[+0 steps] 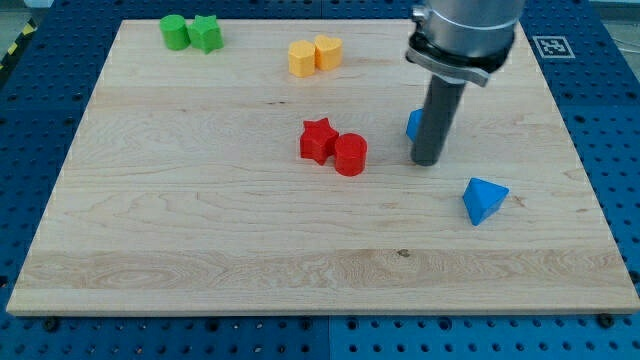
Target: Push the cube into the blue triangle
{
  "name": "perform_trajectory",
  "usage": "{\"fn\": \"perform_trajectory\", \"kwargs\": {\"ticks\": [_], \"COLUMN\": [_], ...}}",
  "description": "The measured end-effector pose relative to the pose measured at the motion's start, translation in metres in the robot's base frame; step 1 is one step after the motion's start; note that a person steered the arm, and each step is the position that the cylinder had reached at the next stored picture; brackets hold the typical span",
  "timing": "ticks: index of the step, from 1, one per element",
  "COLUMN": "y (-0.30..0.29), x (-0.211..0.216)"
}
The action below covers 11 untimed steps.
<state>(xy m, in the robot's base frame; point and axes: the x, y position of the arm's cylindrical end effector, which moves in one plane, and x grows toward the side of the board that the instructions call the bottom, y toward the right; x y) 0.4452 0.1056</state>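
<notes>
Blue cube (pixel 412 124) mostly hidden behind my tip (pixel 427 161), blue triangle (pixel 484 200) apart

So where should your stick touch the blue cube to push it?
On the blue cube's upper-left side, pushing toward the view's bottom right, because the blue triangle lies that way. My tip now stands in front, hiding most of it.

My tip (pixel 427 161) stands on the worktop (pixel 200 230), in front of the cube (pixel 413 123), the triangle (pixel 484 200) lying apart toward the view's bottom right.
</notes>
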Motion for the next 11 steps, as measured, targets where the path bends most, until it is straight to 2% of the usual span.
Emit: {"fn": "perform_trajectory", "kwargs": {"ticks": [2, 3, 5, 8, 11], "y": [-0.038, -0.012, 0.011, 0.014, 0.047], "x": [-0.057, -0.062, -0.040, -0.032, 0.015]}}
